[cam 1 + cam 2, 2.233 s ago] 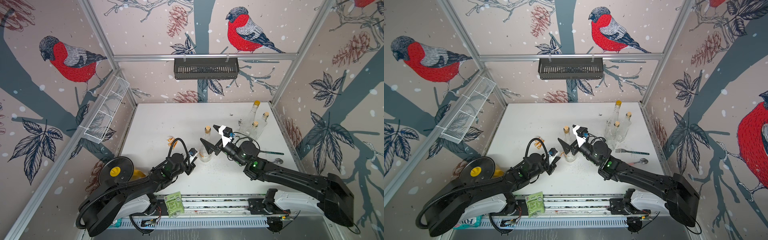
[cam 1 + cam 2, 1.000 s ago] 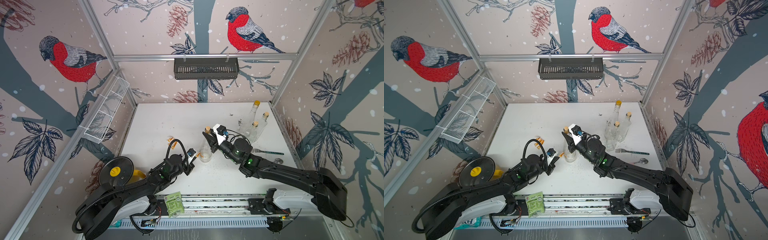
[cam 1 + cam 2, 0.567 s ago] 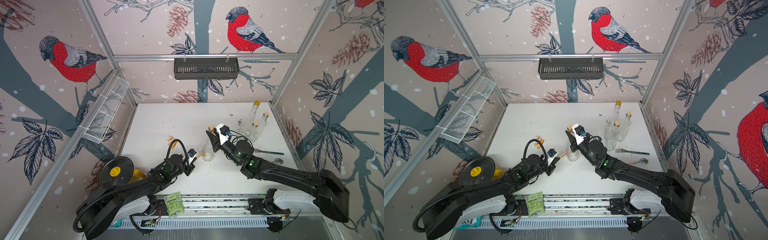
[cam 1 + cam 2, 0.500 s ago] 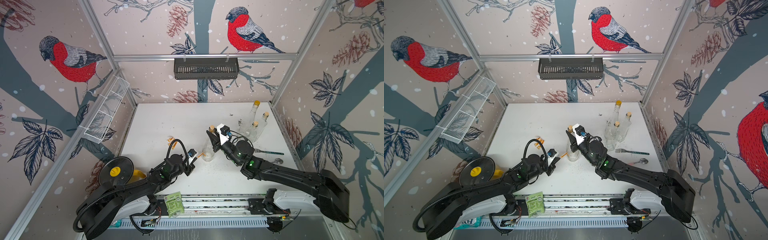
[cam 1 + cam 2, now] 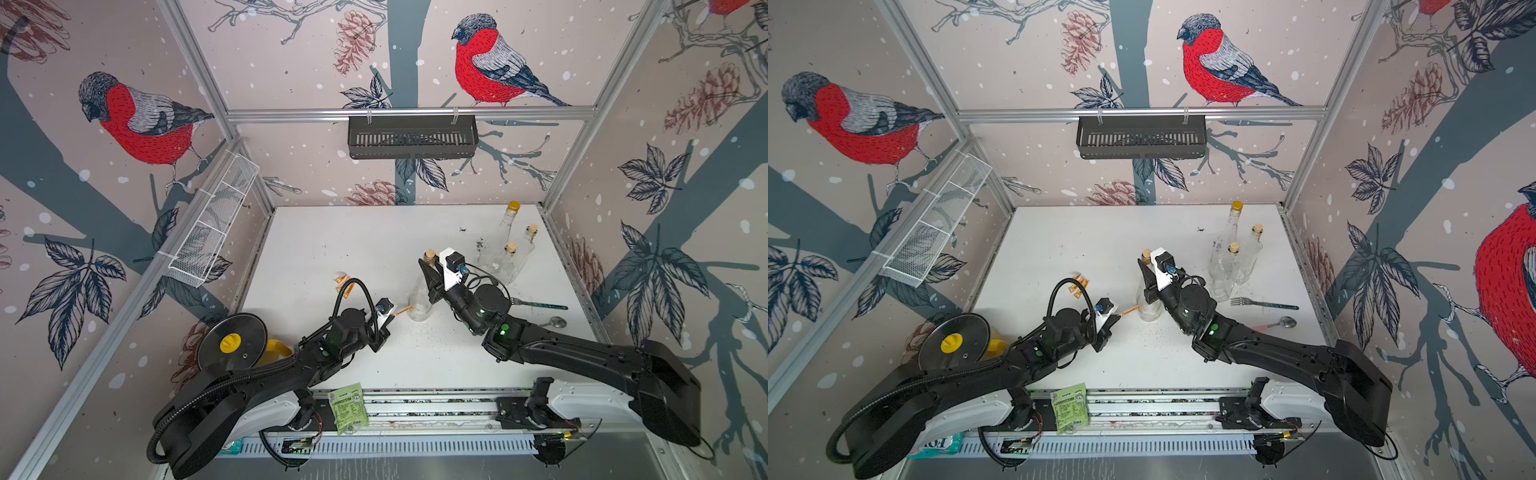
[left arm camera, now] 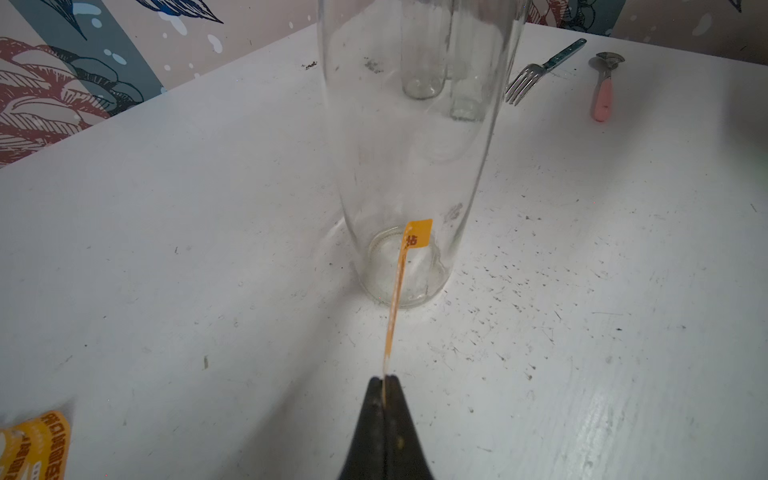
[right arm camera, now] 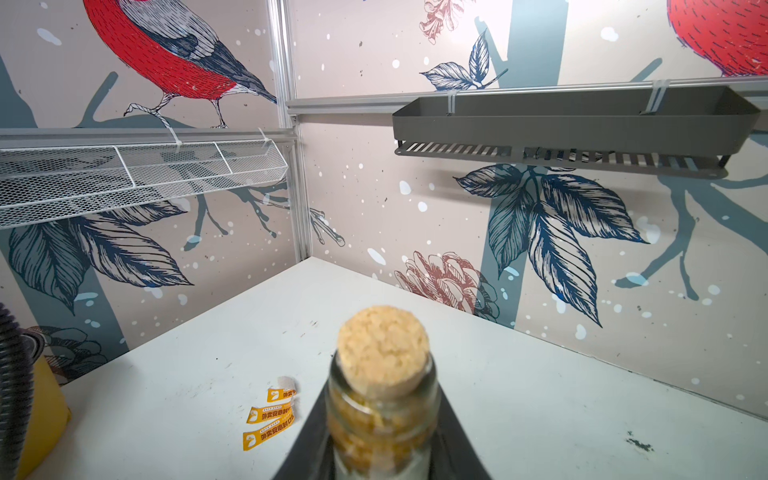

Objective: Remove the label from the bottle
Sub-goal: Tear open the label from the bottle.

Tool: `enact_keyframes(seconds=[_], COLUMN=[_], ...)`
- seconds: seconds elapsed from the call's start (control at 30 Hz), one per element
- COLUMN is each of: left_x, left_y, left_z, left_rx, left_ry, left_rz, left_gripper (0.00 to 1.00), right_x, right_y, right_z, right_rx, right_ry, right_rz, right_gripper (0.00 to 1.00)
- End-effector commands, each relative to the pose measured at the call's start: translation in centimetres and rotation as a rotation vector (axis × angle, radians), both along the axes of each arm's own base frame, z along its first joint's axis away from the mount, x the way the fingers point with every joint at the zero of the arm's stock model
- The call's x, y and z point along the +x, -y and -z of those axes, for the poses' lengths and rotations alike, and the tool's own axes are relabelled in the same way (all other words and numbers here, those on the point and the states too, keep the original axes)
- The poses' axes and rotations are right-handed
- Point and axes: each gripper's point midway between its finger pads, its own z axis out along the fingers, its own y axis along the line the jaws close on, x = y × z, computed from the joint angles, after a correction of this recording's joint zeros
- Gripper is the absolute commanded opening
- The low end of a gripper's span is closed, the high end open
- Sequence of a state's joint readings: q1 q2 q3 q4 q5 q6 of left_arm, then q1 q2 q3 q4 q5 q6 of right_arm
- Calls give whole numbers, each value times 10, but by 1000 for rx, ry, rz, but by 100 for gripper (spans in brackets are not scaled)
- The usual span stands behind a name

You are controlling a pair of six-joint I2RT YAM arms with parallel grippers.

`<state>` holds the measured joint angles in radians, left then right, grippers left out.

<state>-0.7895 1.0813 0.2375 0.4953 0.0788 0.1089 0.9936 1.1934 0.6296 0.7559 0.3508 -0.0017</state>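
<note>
A clear glass bottle (image 5: pixel 419 301) (image 5: pixel 1149 305) with a cork (image 7: pixel 382 345) stands mid-table. My right gripper (image 5: pixel 427 268) (image 5: pixel 1145 270) (image 7: pixel 382 419) is shut on the bottle's neck just under the cork. The label (image 6: pixel 398 286) is a narrow orange strip. One end still sticks to the glass low on the bottle (image 6: pixel 411 166). The other end is pinched in my left gripper (image 6: pixel 384 380), which is shut. In both top views the label (image 5: pixel 403 310) (image 5: pixel 1129 310) spans the short gap between the bottle and the left gripper (image 5: pixel 391 317) (image 5: pixel 1117 317).
Three more glass bottles (image 5: pixel 508 249) stand at the back right, with a fork (image 5: pixel 540 306) and a spoon (image 5: pixel 555 322) in front of them. Peeled orange labels (image 5: pixel 344 282) (image 7: pixel 270 415) lie left of the bottle. A disc with a yellow knob (image 5: pixel 231 343) sits front left.
The right gripper has carried the bottle's top a little to the right and back. The orange strip now shows stretched between the bottle and the left gripper, which has barely moved.
</note>
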Motion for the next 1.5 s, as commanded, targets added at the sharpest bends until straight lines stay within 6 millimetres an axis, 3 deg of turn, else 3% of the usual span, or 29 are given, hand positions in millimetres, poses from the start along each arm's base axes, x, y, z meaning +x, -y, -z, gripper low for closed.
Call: enact_keyframes(seconds=[0.0, 0.97, 1.47], left_x=[1, -1, -1], left_y=[5, 7, 7], left_z=[-8, -7, -7], left_rx=[-20, -16, -16], left_ry=[24, 15, 15], left_rz=[20, 34, 37], left_gripper=[0, 0, 0], right_x=[3, 10, 16], right_y=[6, 25, 22], right_z=[-2, -5, -7], right_rx=[-2, 58, 57], right_ry=[15, 14, 31], right_rz=[43, 181, 202], right_gripper=[0, 0, 0])
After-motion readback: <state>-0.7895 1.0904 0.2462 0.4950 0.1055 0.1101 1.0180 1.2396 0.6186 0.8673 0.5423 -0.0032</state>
